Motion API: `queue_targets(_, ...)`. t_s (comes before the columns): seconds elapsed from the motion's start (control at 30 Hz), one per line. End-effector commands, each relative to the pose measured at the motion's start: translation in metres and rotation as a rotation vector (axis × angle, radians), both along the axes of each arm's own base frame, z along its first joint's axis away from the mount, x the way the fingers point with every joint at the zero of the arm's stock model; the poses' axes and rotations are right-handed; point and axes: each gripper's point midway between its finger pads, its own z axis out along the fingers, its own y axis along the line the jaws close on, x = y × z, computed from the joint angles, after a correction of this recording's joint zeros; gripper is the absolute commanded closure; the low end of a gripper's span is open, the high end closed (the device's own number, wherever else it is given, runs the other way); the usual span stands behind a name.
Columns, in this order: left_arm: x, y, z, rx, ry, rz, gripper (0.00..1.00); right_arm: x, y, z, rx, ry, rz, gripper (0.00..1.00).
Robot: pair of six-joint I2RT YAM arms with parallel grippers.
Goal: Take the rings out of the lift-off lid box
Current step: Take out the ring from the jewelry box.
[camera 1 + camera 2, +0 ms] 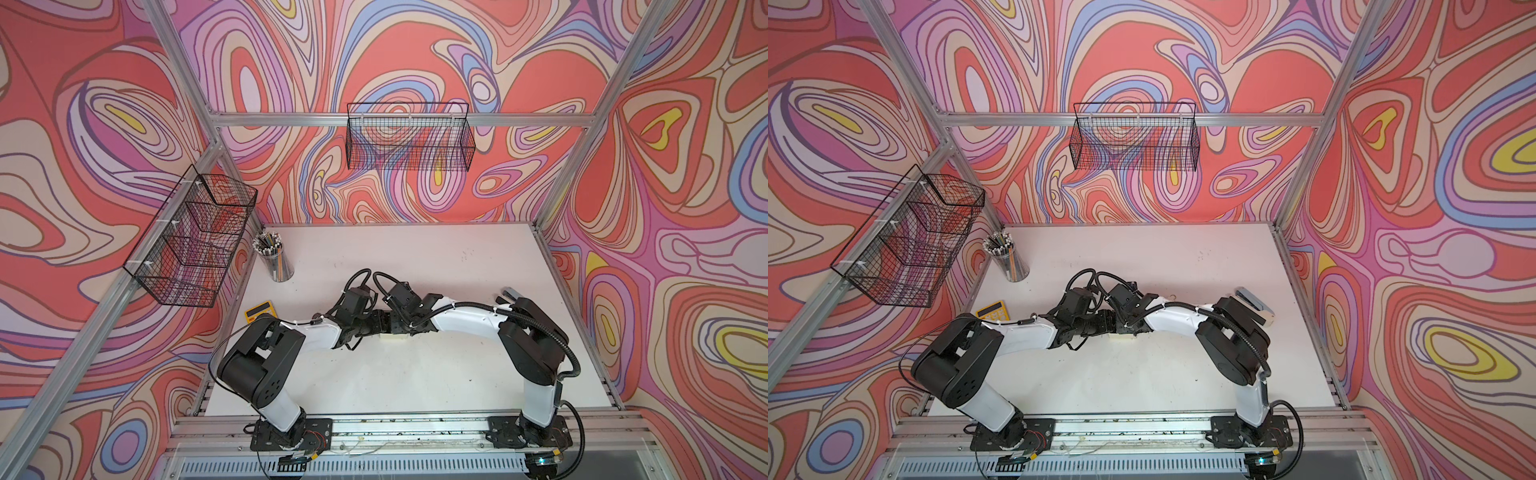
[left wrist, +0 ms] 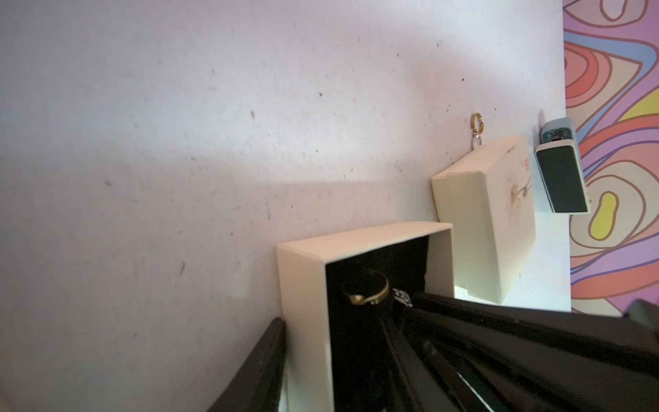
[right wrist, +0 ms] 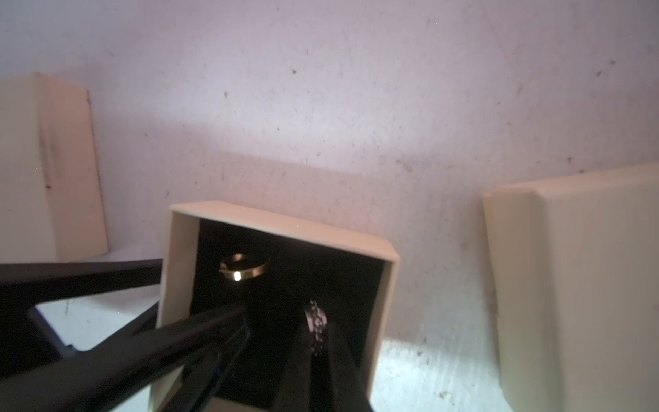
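Right pincer (image 3: 305, 312) clamped on the sparkly ring (image 3: 317, 323), inside the open box (image 3: 285, 228). Plain ring (image 3: 244, 270) lies on the black lining (image 3: 338, 281) beside it. Left pincer (image 3: 201, 287) half-open, astride a box wall: one finger in, one out.

White table (image 1: 419, 374), scuffed and speckled, enclosed by swirl-patterned walls (image 1: 415, 62) in red, lilac, blue and yellow on an aluminium frame (image 1: 270, 119); black wire baskets, one on the left wall (image 1: 195, 237), one on the far wall (image 1: 409, 139). On the table: clear cup of pencils (image 1: 276, 259), far left corner; yellow calculator (image 1: 258, 311), left edge, nearer than the cup; grey-and-white stapler-like device (image 1: 1254, 302), right edge; small gold ring beside a silver one (image 2: 477, 125), lying left of that device.
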Motion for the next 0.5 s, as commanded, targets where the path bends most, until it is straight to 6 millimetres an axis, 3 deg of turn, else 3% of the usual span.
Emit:
queue_targets(0.0, -0.053, 0.016, -0.039, 0.114, 0.202, -0.062, 0.53, 0.003, 0.013, -0.001, 0.028, -0.007, 0.003, 1.0)
queue_targets(0.13, -0.051, 0.023, -0.031, 0.178, 0.189, -0.074, 0.52, 0.003, 0.013, -0.001, 0.033, -0.01, 0.002, 1.0)
queue_targets(0.47, -0.049, 0.027, -0.047, 0.249, 0.251, -0.037, 0.53, 0.003, 0.018, -0.003, 0.059, -0.006, 0.01, 1.0)
